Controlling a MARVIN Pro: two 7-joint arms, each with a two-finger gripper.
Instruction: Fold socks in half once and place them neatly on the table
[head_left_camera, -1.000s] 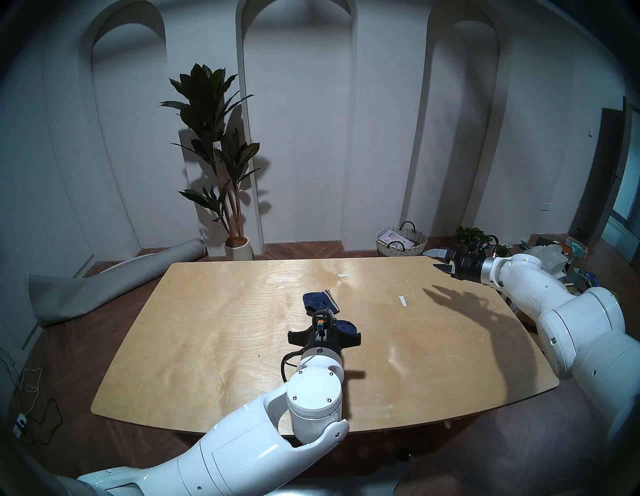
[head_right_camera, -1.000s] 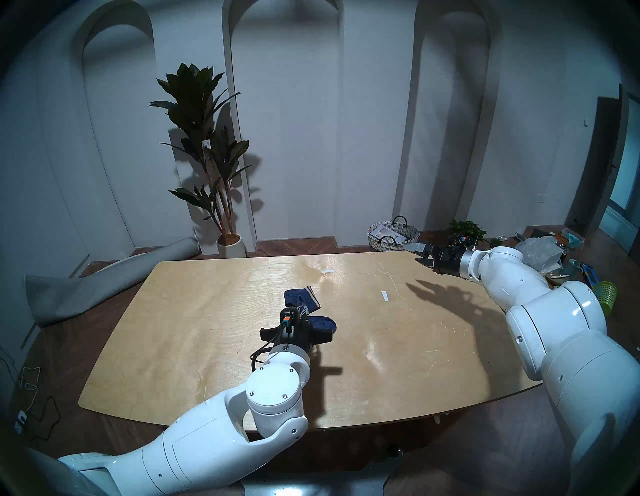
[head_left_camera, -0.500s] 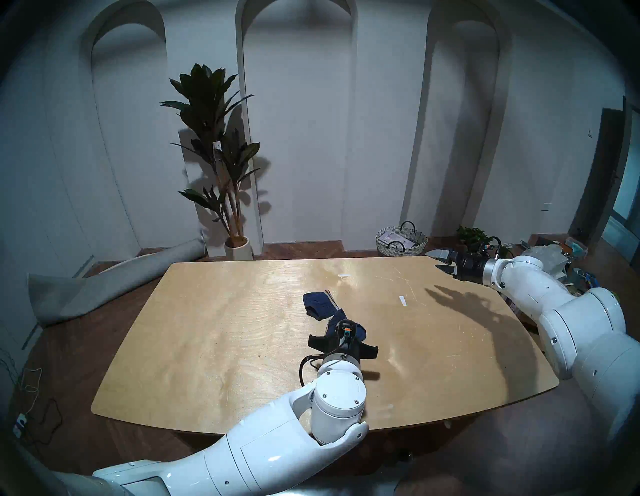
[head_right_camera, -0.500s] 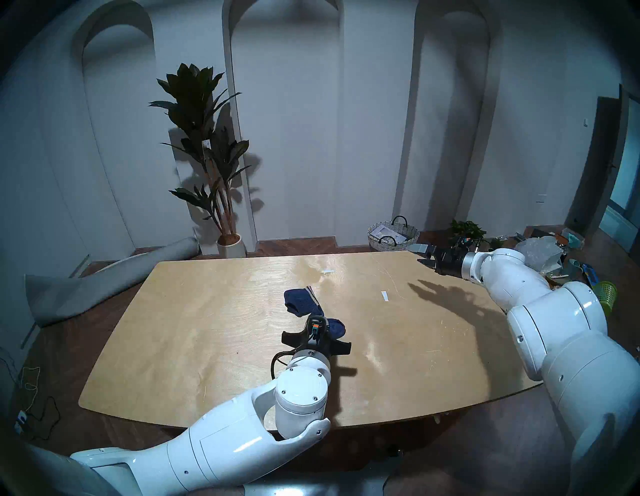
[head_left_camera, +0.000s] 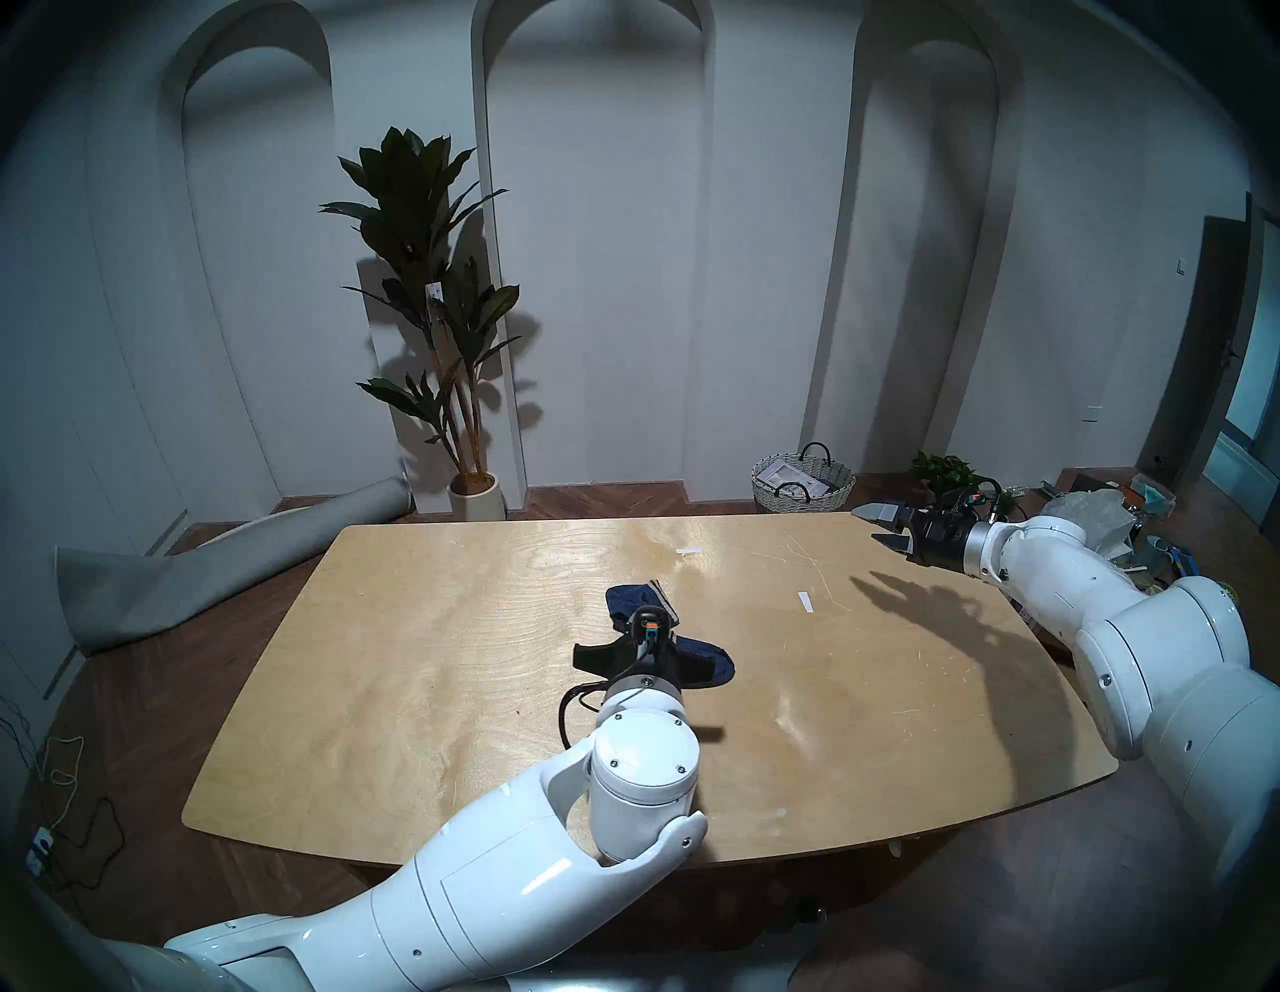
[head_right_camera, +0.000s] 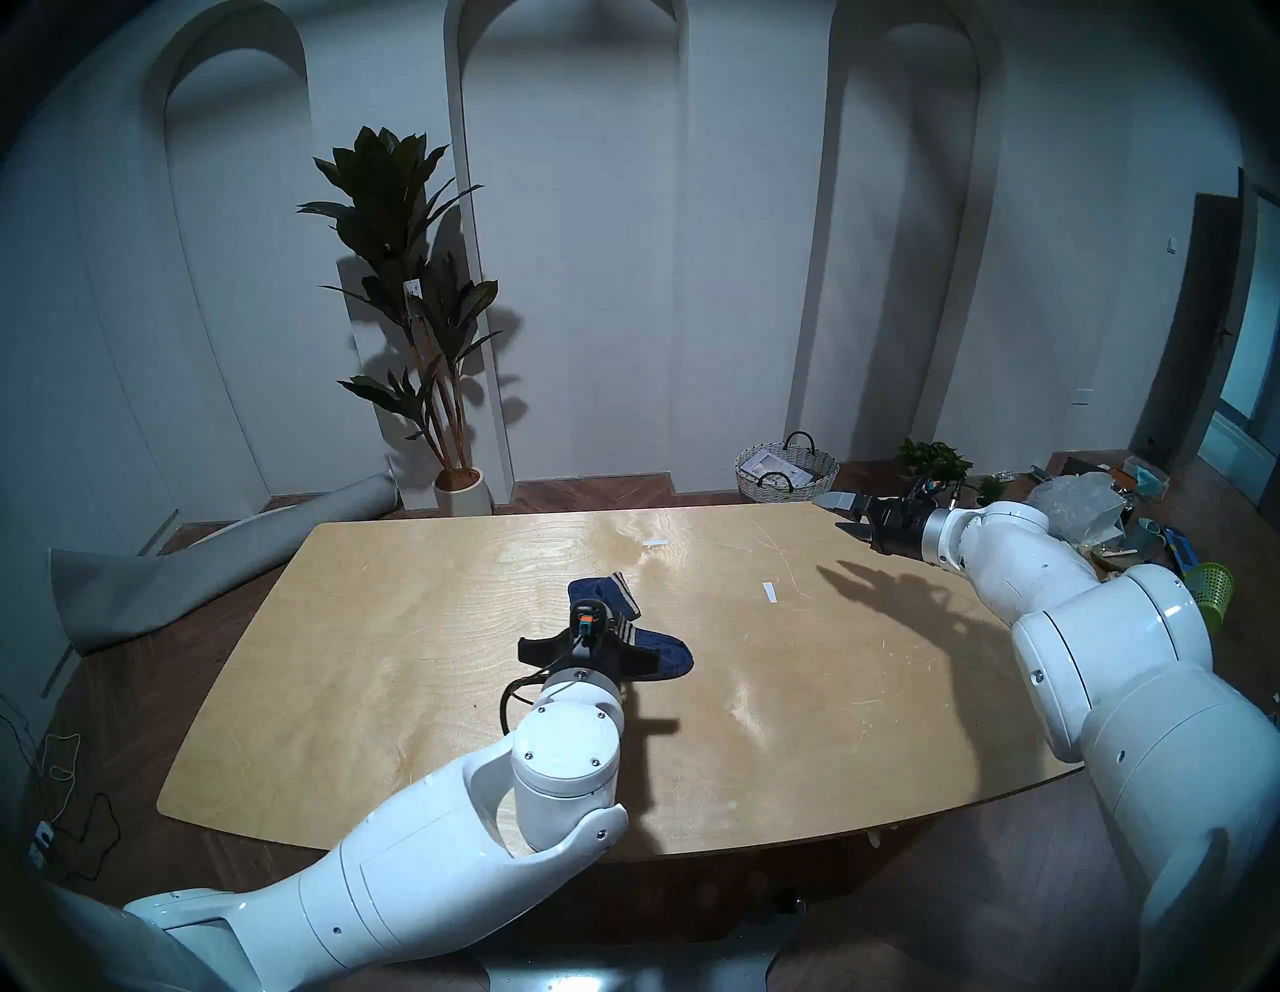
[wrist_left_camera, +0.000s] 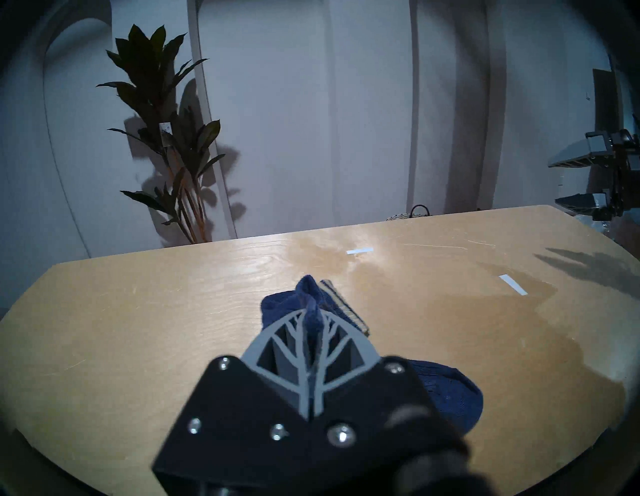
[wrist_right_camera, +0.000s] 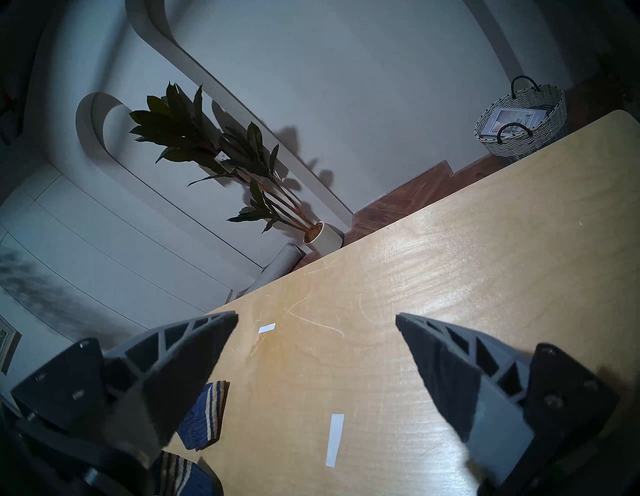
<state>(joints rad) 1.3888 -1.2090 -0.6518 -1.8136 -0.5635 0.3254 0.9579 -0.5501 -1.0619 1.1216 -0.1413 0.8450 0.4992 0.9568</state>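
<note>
On the plywood table (head_left_camera: 415, 658) lie two navy socks with beige stripes. One sock (head_left_camera: 634, 599) lies folded near the middle, also in the left wrist view (wrist_left_camera: 277, 308) and the right wrist view (wrist_right_camera: 204, 419). My left gripper (wrist_left_camera: 311, 318) is shut on one end of the second sock (head_left_camera: 710, 666), just in front of the folded one. The rest of that sock (wrist_left_camera: 446, 391) trails to the right on the table. My right gripper (head_left_camera: 878, 524) is open and empty above the far right corner; its fingers (wrist_right_camera: 194, 346) frame bare wood.
Two white tape strips (head_left_camera: 689, 551) (head_left_camera: 807, 602) lie on the far half of the table. Behind it stand a woven basket (head_left_camera: 802, 481), a potted plant (head_left_camera: 443, 312) and a rolled grey mat (head_left_camera: 208, 575). Clutter lies on the floor at the right (head_left_camera: 1108, 512).
My left gripper swung right and toward me with the sock, then came back left and farther away. The sock now lies stretched out to the right. The right arm barely moved.
</note>
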